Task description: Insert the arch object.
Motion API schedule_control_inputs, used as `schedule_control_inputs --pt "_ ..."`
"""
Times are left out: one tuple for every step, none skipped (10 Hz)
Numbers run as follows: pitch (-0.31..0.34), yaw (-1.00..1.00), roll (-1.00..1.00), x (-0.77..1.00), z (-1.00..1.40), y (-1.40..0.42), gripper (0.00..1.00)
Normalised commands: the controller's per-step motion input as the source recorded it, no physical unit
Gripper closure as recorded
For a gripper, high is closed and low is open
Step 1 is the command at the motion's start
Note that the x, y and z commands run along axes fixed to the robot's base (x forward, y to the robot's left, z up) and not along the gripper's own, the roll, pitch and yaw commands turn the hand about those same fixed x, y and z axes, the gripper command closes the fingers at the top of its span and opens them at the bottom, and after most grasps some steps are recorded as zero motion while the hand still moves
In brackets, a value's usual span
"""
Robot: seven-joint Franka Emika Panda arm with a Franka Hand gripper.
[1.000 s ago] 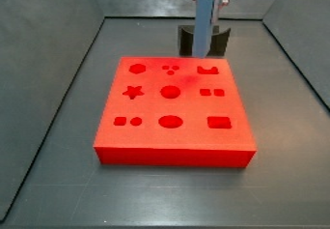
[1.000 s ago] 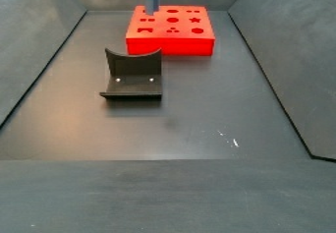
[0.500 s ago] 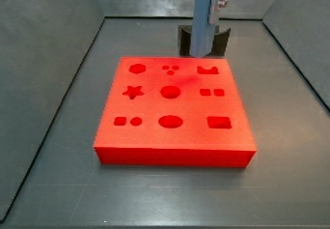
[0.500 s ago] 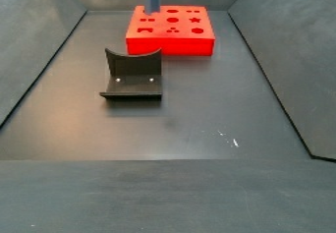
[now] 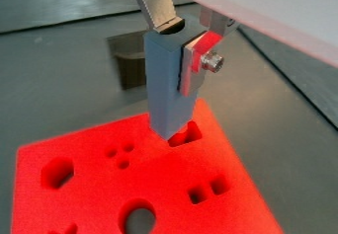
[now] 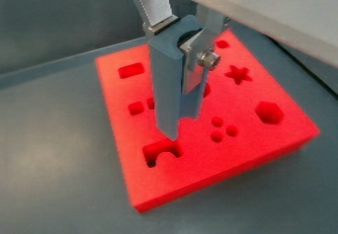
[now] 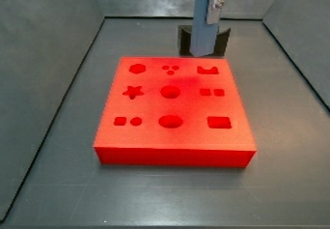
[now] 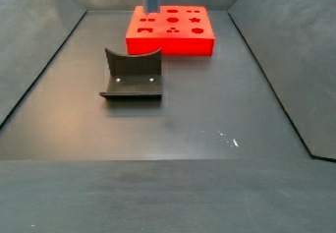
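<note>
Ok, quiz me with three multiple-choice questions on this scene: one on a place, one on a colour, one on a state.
1. Where is the pincer?
A. Down on the bare floor
B. Above the board, by its arch-shaped cutout
C. Over the fixture

2. What colour is the board?
A. Blue
B. Green
C. Red

3. What state is the star cutout in?
A. Empty
B. Filled by a yellow piece
C. Covered by tape

Answers:
1 B: in a wrist view the pincer hangs right over the arch-shaped cutout.
2 C: the red board shows in all views.
3 A: the star cutout is an open recess.
</note>
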Motion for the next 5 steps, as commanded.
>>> schedule_control_inputs --pt "0.000 -0.76 0.06 0.36 -0.16 0.00 1.00" --pt "-0.001 -0.77 0.08 0.35 -0.20 0.00 1.00" --pt "-0.010 -0.80 0.07 0.31 -0.20 0.00 1.00" --pt "-0.011 -0.79 0.08 0.32 -0.20 0.00 1.00" --pt "-0.010 -0.79 0.09 0.31 -0.22 0.00 1.00"
